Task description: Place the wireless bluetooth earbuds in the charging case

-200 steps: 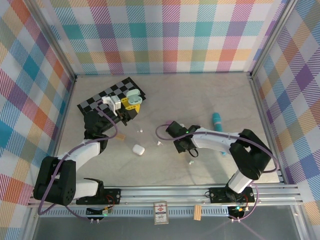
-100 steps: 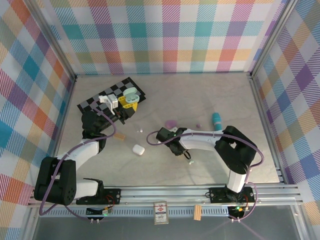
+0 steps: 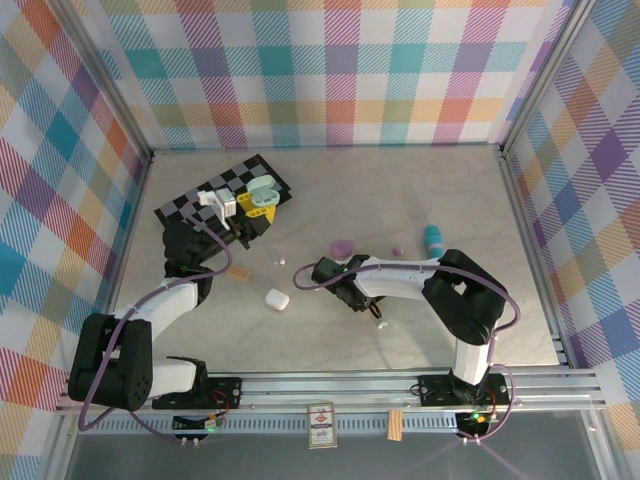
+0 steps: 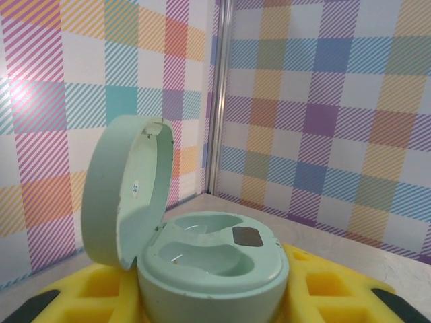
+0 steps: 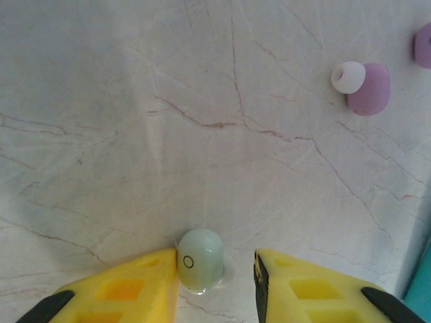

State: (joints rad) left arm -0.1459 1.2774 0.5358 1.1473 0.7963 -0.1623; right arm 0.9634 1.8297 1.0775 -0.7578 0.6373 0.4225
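My left gripper (image 4: 209, 299) is shut on the mint green charging case (image 4: 212, 259), which stands upright between the yellow fingers with its lid (image 4: 124, 188) swung open and both wells empty. From above, this case (image 3: 263, 188) is over the checkered board. My right gripper (image 5: 216, 266) is low on the table, open around a mint green earbud (image 5: 200, 259). The left finger (image 5: 145, 282) touches the bud, while the right finger (image 5: 296, 282) stands apart from it. From above, this gripper (image 3: 377, 315) is at mid table. A purple earbud (image 5: 369, 87) with a whitish tip lies farther off.
A checkered board (image 3: 200, 200) lies at the back left. On the table lie a white case (image 3: 277, 298), a small white bud (image 3: 281, 261), a purple case (image 3: 342, 246), a purple bud (image 3: 397, 252) and a teal pen (image 3: 433, 238). A tan piece (image 3: 240, 272) lies near the left arm.
My right arm has swung its wrist left and set its fingers down around the mint earbud, with the jaws narrowing. The left gripper shifted slightly with the case.
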